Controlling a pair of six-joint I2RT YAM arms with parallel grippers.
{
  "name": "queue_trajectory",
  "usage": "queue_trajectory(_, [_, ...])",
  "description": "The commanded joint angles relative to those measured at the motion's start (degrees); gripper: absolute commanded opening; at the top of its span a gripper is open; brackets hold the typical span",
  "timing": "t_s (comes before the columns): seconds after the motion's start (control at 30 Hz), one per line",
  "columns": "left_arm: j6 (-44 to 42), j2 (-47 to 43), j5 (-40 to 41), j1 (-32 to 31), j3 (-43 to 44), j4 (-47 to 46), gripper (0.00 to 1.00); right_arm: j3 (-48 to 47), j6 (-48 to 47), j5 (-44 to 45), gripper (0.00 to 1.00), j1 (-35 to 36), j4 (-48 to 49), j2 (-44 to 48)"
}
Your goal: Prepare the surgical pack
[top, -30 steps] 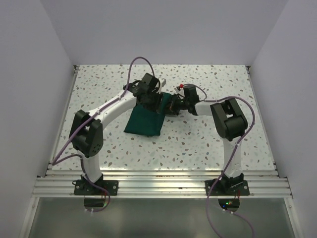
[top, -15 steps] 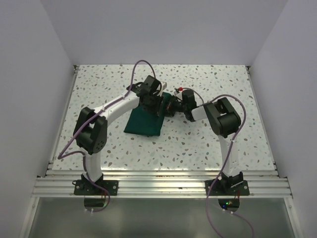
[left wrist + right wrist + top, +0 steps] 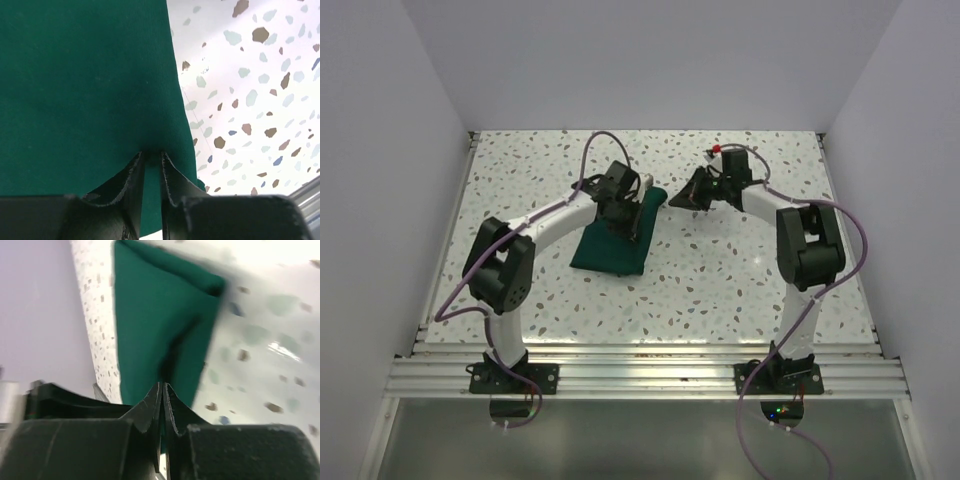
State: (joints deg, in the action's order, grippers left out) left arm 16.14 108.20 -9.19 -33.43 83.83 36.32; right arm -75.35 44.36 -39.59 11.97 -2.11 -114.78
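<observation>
The surgical pack [image 3: 607,248] is a dark green cloth, folded into a rough square, lying on the speckled table at centre left. My left gripper [image 3: 624,213] is closing just over its right part. In the left wrist view the cloth [image 3: 80,75] fills the left part of the frame and my left gripper [image 3: 151,153] is closing over it, with green fabric showing between the fingers. My right gripper [image 3: 682,198] hangs to the right of the cloth, clear of it. In the right wrist view my right gripper [image 3: 163,385] is shut and empty, with the cloth [image 3: 150,315] beyond the tips.
The speckled table [image 3: 740,270] is walled by white panels on three sides. An aluminium rail [image 3: 640,375] runs along the near edge, where both arm bases stand. Purple cables loop over both arms.
My right gripper has moved away from the cloth's far corner and drawn back up and to the right. My left gripper stays over the cloth, whose far right corner now lies down.
</observation>
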Motion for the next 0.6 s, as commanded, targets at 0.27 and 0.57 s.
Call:
queue_trajectory(0.27, [4.4, -4.3, -7.7, 0.2, -12.3, -10.9, 0.16, -10.4, 12.4, -9.8, 0.07, 6.5, 14.9, -11.6])
queue_trajectory(0.57, [5.6, -7.6, -8.1, -0.1, -15.8, -11.0, 0.15, -3.0, 18.2, -13.1, 0.06, 3.2, 29.4, -18.7])
